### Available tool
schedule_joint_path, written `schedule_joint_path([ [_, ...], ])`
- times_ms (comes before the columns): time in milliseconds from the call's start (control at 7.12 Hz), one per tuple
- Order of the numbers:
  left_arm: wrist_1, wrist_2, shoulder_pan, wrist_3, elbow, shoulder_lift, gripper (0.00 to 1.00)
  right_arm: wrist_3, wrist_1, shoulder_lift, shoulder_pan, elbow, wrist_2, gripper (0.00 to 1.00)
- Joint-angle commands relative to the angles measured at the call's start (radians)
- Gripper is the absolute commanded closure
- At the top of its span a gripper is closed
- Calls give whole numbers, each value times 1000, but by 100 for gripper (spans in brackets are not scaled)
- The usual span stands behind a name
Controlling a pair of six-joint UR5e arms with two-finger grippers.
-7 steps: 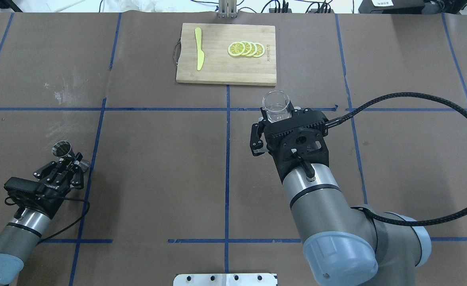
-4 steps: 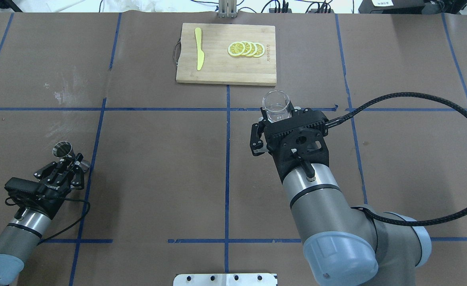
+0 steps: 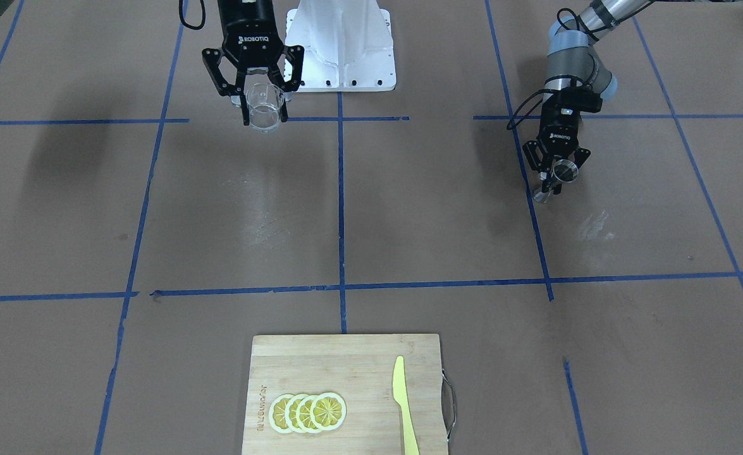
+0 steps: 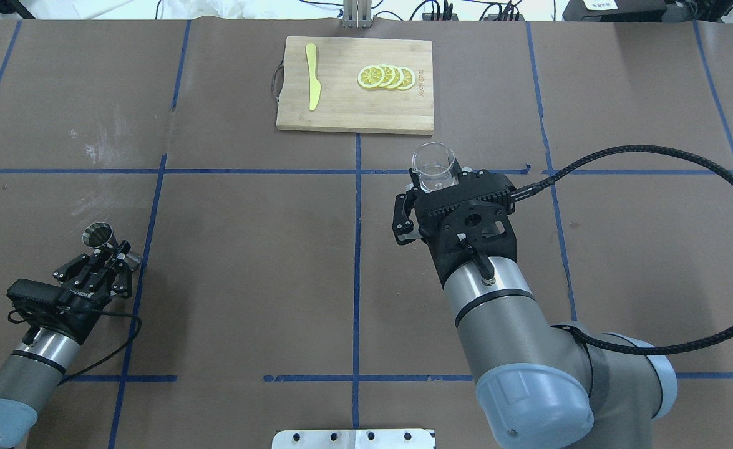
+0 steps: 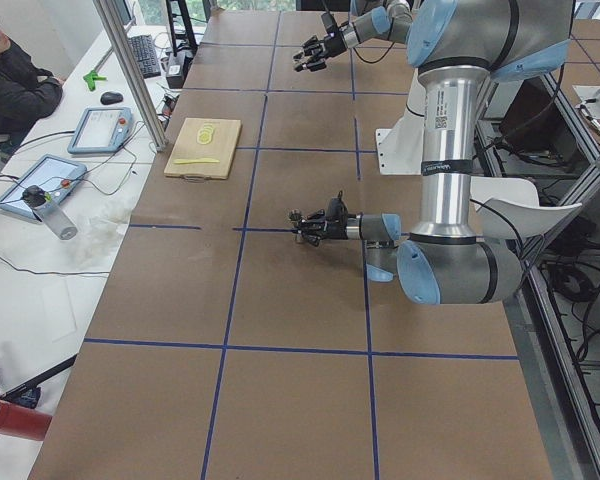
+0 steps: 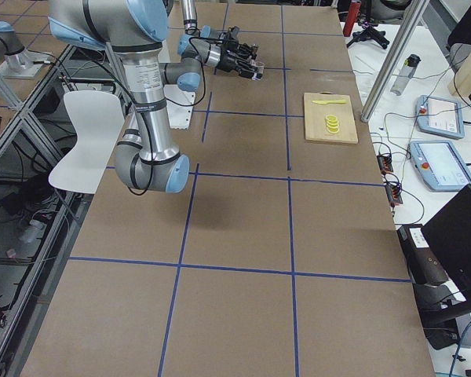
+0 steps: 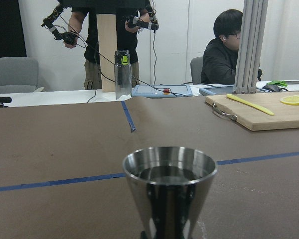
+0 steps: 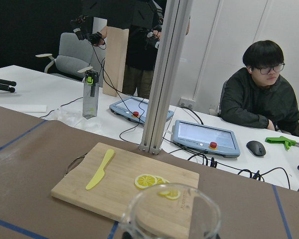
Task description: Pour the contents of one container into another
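Two arms over the worktop (image 4: 247, 262), a vessel in each, well apart.
At the left, the left gripper (image 4: 111, 251) is clamped on the waist of a steel jigger (image 4: 98, 234), mouth up. In the middle, at the far edge, lies a cutting board (image 4: 341, 112) with lemon slices (image 4: 386, 77) and a yellow knife (image 4: 312, 76). To the right, the right gripper (image 3: 264, 117) is closed around a clear glass beaker (image 4: 432, 163), upright, near the board.

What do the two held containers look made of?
The jigger in the left gripper: polished metal, probably stainless steel, judging by its mirror-like reflections. The beaker in the right gripper: clear glass or plastic, cannot tell which; the cutting board shows through its wall.
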Motion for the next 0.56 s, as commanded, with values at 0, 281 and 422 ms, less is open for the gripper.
schedule_joint_path([
  [0,0,3,0,0,-1,1,95,0,0,0,0,-1,0,100],
  [281,0,4,0,0,-1,1,95,0,0,0,0,0,0,100],
  [422,0,4,0,0,-1,1,94,0,0,0,0,0,0,100],
])
